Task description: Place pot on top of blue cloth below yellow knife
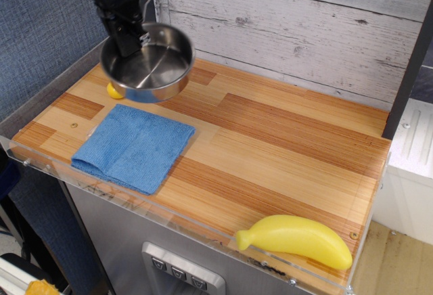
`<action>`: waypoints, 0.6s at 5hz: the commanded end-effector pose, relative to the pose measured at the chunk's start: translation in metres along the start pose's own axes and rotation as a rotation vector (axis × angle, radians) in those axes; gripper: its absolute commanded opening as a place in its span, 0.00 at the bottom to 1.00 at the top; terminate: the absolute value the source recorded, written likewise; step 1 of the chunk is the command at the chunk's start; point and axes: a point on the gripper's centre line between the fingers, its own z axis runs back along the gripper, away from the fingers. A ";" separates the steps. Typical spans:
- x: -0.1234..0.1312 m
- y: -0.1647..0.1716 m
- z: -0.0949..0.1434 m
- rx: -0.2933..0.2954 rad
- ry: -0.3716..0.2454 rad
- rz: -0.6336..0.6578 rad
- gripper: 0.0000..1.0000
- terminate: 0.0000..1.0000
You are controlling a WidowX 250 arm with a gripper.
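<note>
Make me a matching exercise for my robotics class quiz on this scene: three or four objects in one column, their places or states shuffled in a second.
Objects:
1. pot
2. blue cloth
3. banana
4. yellow knife

Places or states:
A. lies at the front right edge of the table
B. held up in the pincer
C. mostly hidden behind the pot
D. lies folded, front left, nothing on it

Pairs: 1-B, 2-D, 3-A, 4-C

Whitewashed plank wall (304, 31), blue textured panel (47, 31).
</note>
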 end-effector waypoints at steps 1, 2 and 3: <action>-0.010 0.012 -0.023 0.021 0.027 -0.078 0.00 0.00; -0.019 0.011 -0.040 0.017 0.054 -0.118 0.00 0.00; -0.024 0.013 -0.053 0.022 0.076 -0.151 0.00 0.00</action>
